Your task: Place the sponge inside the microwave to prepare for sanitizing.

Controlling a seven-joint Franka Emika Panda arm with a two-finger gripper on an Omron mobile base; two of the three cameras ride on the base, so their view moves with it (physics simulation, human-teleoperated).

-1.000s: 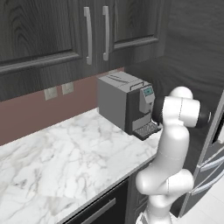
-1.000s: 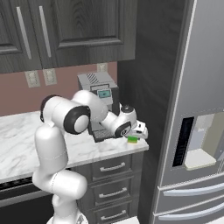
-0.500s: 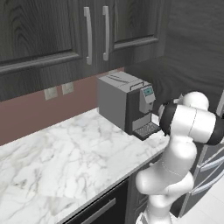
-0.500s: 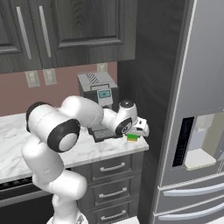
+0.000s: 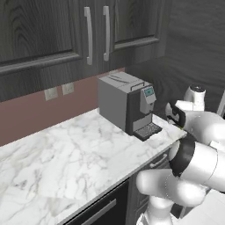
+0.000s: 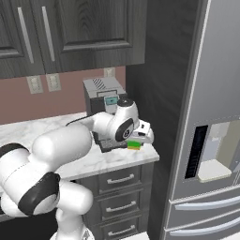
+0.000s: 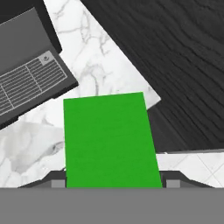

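hand view: the sponge (image 7: pixel 109 140) is seen as a bright green rectangle set between the two dark fingertips (image 7: pixel 56 178), one at each of its long sides, so the gripper (image 7: pixel 111 181) is taken to be closed on it; no print or label can be made out on its green face. below it the white marble counter (image 7: pixel 92 57) is seen, with the ribbed grey drip tray of the coffee machine (image 7: pixel 26 83) just beside the sponge at the upper left and a dark wood-grain panel (image 7: pixel 175 57) at the upper right. in the right base view the sponge (image 6: pixel 134 144) is shown as a small green block with a yellow underside, held in the gripper (image 6: pixel 140 138) just over the counter (image 6: pixel 108 161) near its right front corner, close in front of the coffee machine (image 6: pixel 104 96). a small blue-green display is carried on the front of that machine, but nothing on it can be read. drawers with bar handles are seen under the counter, a tall dark panel (image 6: pixel 164 117) stands just right of it, and a steel refrigerator (image 6: pixel 220 93) with a dispenser recess is seen further right. in the left base view the coffee machine (image 5: pixel 125 103) is seen on the counter (image 5: pixel 66 162) below dark upper cabinets (image 5: pixel 66 30) with vertical bar handles, with two wall outlets (image 5: pixel 57 91) on the reddish backsplash; the hand there is largely hidden by the arm's own joints.
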